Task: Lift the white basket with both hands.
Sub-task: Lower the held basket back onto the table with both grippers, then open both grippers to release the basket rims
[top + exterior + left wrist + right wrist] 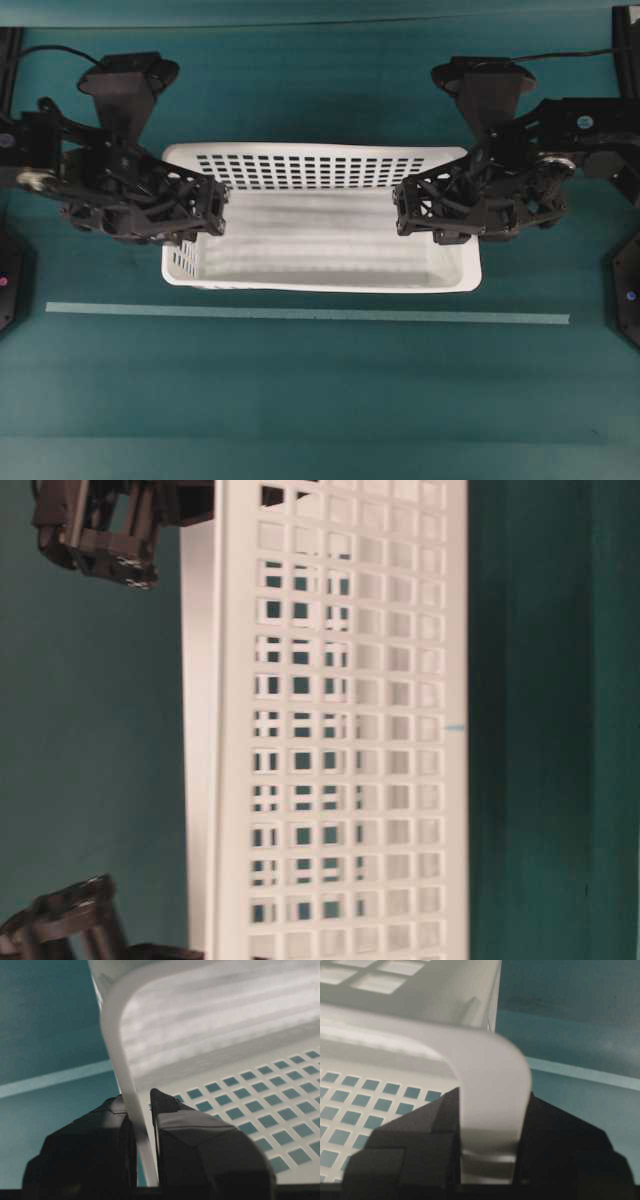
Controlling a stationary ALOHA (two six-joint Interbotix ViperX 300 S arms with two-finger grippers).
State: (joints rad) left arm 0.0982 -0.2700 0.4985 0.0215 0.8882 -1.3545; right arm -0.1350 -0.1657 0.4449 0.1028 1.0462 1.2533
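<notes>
both grippers, left (pixel 210 215) and right (pixel 408 208), jaws clamped on white basket (pixel 320 240) end rims; open mat (pixel 300 400) around.

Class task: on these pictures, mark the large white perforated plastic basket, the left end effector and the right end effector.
Large white perforated plastic basket (pixel 320 240): overhead view, on its ribbed floor.
Left end effector (pixel 144 1125): left wrist view, between its fingertips, at the clamped rim.
Right end effector (pixel 490 1120): right wrist view, between its fingertips, at the clamped rim.

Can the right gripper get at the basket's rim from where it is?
Looks like yes: the right gripper is already closed on the white basket rim at its end, one finger inside the wall, one outside.
</notes>
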